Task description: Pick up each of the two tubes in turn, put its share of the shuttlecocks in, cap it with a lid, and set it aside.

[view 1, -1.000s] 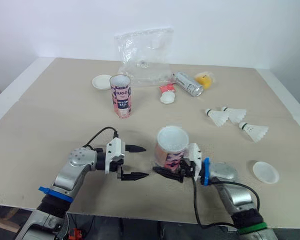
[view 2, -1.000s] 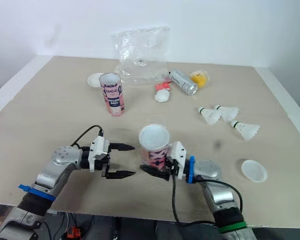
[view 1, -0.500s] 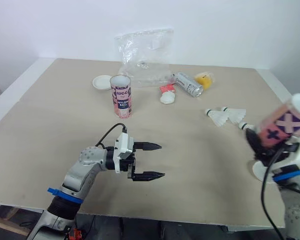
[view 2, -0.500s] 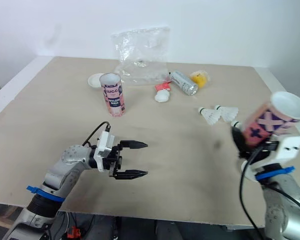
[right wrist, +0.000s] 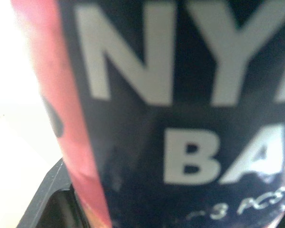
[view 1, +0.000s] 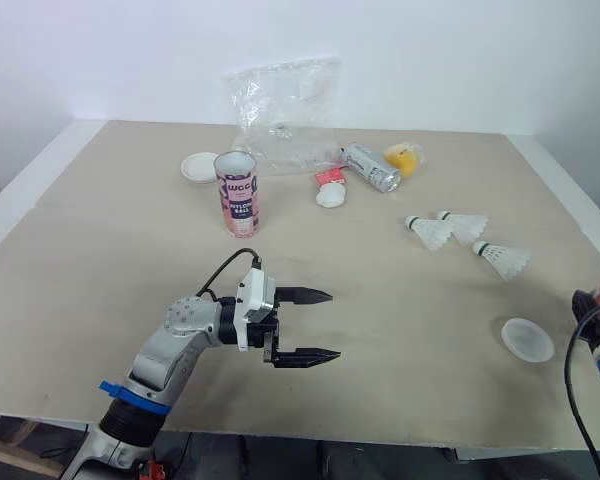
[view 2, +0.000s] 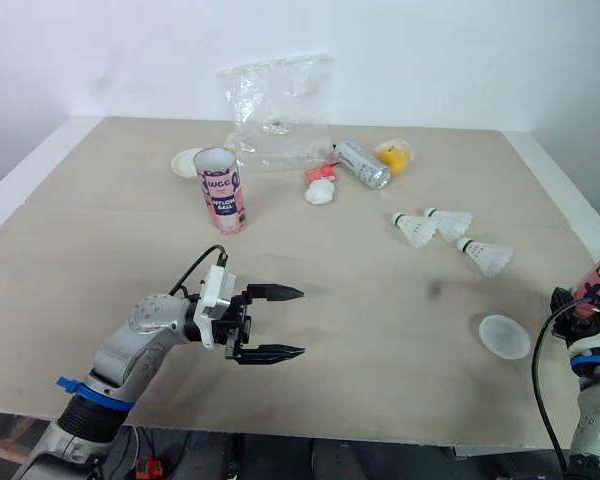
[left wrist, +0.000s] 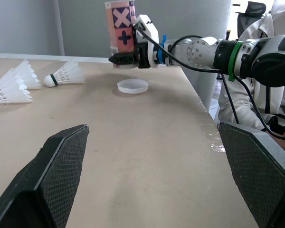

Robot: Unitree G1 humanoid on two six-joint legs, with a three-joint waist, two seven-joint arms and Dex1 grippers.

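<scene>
My right gripper [left wrist: 127,59] is shut on a pink tube [left wrist: 122,23], held upright and lowered at the table's far right edge, beside a white lid [view 1: 528,340]. In the right wrist view the tube's printed wall [right wrist: 180,114] sits close between the fingers. The second pink tube [view 1: 237,193] stands open-topped at the back left. Three white shuttlecocks [view 1: 430,232] [view 1: 465,226] [view 1: 505,260] lie at the right. My left gripper [view 1: 333,325] hovers open over the front middle of the table, holding nothing.
Another white lid [view 1: 198,166] lies behind the standing tube. A clear plastic bag [view 1: 285,110], a silver can [view 1: 372,167], a yellow object [view 1: 405,158] and a red-and-white item [view 1: 332,188] crowd the back. A person in white [left wrist: 249,109] sits past the right edge.
My right gripper has carried the pink tube from the front middle up and out to the far right edge. The left gripper has edged to the right, still open.
</scene>
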